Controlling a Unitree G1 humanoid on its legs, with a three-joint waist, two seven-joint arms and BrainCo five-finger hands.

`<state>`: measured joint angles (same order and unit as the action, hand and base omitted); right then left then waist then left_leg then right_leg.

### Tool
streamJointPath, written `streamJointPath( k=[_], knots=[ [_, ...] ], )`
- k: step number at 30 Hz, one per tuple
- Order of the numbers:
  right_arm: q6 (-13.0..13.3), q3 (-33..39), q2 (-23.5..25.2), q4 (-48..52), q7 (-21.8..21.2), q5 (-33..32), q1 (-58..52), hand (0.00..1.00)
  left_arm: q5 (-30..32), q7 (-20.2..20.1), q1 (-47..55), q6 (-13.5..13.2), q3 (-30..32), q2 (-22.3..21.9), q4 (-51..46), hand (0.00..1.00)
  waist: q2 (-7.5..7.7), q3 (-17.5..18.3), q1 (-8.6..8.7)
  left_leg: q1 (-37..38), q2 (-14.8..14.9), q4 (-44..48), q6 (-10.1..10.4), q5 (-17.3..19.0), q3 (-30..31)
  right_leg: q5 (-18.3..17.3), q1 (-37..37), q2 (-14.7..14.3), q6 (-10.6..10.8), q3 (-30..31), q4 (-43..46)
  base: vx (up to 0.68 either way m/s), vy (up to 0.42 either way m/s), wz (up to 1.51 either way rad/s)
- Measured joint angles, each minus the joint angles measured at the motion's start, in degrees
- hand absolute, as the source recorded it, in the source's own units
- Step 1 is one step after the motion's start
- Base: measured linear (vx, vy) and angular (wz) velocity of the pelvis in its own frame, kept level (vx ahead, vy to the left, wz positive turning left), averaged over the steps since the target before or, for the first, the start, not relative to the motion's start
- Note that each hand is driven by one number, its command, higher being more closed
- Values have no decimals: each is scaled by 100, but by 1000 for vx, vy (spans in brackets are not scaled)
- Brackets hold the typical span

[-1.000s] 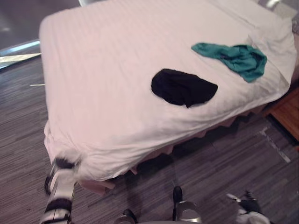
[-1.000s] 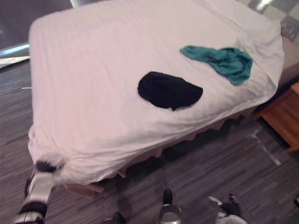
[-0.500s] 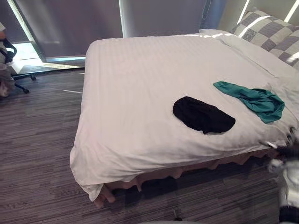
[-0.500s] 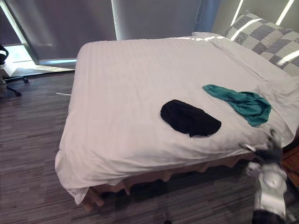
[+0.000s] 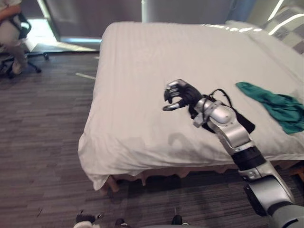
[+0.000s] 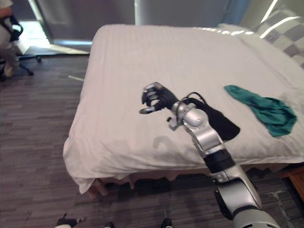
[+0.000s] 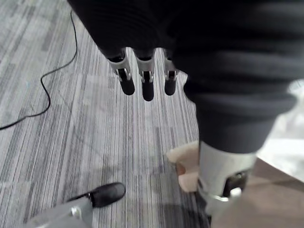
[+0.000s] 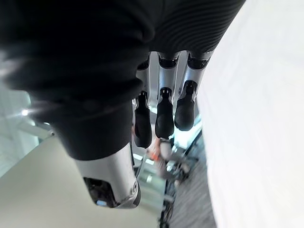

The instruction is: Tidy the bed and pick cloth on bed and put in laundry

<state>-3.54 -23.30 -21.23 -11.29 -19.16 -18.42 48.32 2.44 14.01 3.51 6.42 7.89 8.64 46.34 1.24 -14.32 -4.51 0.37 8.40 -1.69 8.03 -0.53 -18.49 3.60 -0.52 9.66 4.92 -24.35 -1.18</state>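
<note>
Above the bed (image 5: 142,61), toward its near edge, our right hand (image 5: 179,94) hung curled, holding nothing; the black cloth (image 6: 223,124) lay beside its wrist, so we judged: open first, then reach back.

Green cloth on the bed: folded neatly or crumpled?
Crumpled: the green cloth lies bunched in uneven ridges on the bed.

Bed (image 5: 142,71) with black cloth (image 6: 223,124), teal cloth (image 5: 278,102)

Seated person (image 5: 9,33), checked pillow (image 6: 284,24)
</note>
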Motion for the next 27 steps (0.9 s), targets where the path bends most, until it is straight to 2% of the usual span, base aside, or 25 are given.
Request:
streamJointPath(
  k=[1, 3, 7, 10, 12, 16, 20, 23, 25, 27],
  knots=[
    [-2, -19, 77, -44, -6, -2, 141, 100, -71, -50, -90, -12, -56, -15, -75, 0, -36, -176, -37, -127, -4, 69, -21, -15, 49, 0, -88, 26, -2, -26, 58, -104, 3, 27],
    [-108, -116, 336, -109, -20, -8, 460, 100, -251, -76, -276, -130, -184, -88, -310, 0, -146, -742, -175, -482, -1, 307, -46, -33, 175, -12, -356, 97, -27, -74, 276, -111, 11, 27],
    [-397, -530, 624, -112, -74, -22, 562, 100, -380, -78, -312, -137, -361, -91, -498, 0, -146, -1193, -223, -860, 4, 550, -70, -26, 327, -12, -588, 152, -32, -177, 431, -50, 18, 21],
    [-578, -820, 811, -487, -34, -21, 548, 100, -395, -78, -414, -144, -526, -83, -476, 0, -188, -1224, -334, -1259, -15, 693, -112, -10, 386, -12, -906, 202, -35, -210, 506, -29, 33, 15],
    [-655, -904, 956, -906, -21, 10, 427, 100, -393, -79, -565, -171, -676, -92, -336, 0, -297, -1286, -415, -1429, -60, 702, -167, -50, 453, -12, -1044, 250, -37, -246, 547, -28, 34, 15],
    [-744, -1178, 1035, -1496, -57, 49, 141, 100, -426, -70, -732, -235, -826, -102, -146, 0, -472, -1376, -452, -1643, -143, 710, -232, -94, 494, -35, -1285, 350, -62, -265, 683, -32, 50, 10],
    [-839, -1181, 1163, -3247, -59, 443, -189, 100, -496, -49, -836, -507, -1022, -165, -5, 0, -705, -1490, -468, -1729, -232, 665, -302, -148, 547, -34, -1362, 438, -58, -315, 694, -24, 45, 10],
    [-791, -1282, 1055, -3513, -172, 660, -570, 100, -488, -49, -847, -626, -1052, -162, 24, 0, -711, -1493, -445, -1713, -256, 579, -314, -208, 598, -33, -1346, 447, -54, -368, 678, 12, 23, 9],
    [-692, -1606, 938, -3512, -407, 1191, -1032, 100, -468, -56, -917, -663, -1148, -164, 12, 0, -708, -1492, -411, -1629, -261, 544, -308, -232, 660, -37, -1227, 448, -48, -421, 654, 39, 8, 10],
    [-598, -2068, 977, -3456, -417, 1301, -1610, 100, -467, -59, -924, -643, -1186, -158, -62, 0, -679, -1490, -274, -1225, -269, 359, -297, -279, 720, -59, -777, 422, -15, -566, 531, 41, -1, 18]
  ],
)
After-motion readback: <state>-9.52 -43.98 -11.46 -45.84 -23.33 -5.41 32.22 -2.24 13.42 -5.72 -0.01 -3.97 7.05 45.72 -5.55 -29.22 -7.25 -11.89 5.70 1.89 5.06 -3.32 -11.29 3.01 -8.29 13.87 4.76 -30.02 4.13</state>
